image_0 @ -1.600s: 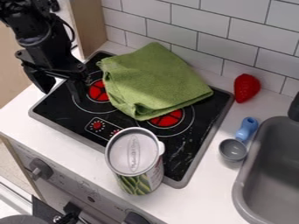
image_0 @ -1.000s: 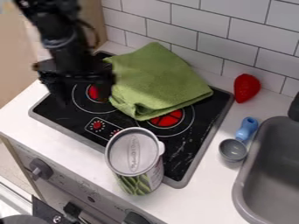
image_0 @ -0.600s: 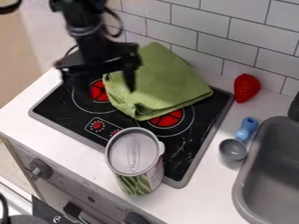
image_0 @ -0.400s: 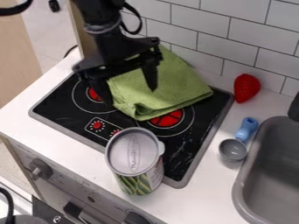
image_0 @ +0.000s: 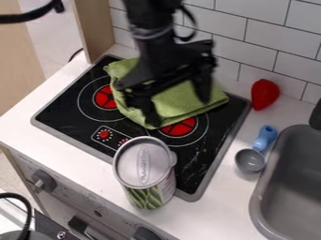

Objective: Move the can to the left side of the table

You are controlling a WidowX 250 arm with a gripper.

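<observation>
The black gripper (image_0: 179, 110) hangs over the green cloth, behind and above the can, with its two fingers spread apart and open. Its left finger is near the cloth's front edge and its right finger is over the cloth's right part. The can (image_0: 145, 169) stands upright at the front edge of the stovetop, with a pale lid and a green patterned side. Between the can and the fingers there is a gap.
A green cloth (image_0: 179, 101) lies folded on the black stovetop (image_0: 69, 108). To the right are a red strawberry (image_0: 264, 93), a blue-handled scoop (image_0: 251, 160) and a grey sink (image_0: 290, 176). A tiled wall (image_0: 251, 40) stands behind.
From the upper left, the gripper has moved right across the stovetop and over the cloth, its fingers now spread apart in view. The can, cloth, strawberry and scoop have stayed in place.
</observation>
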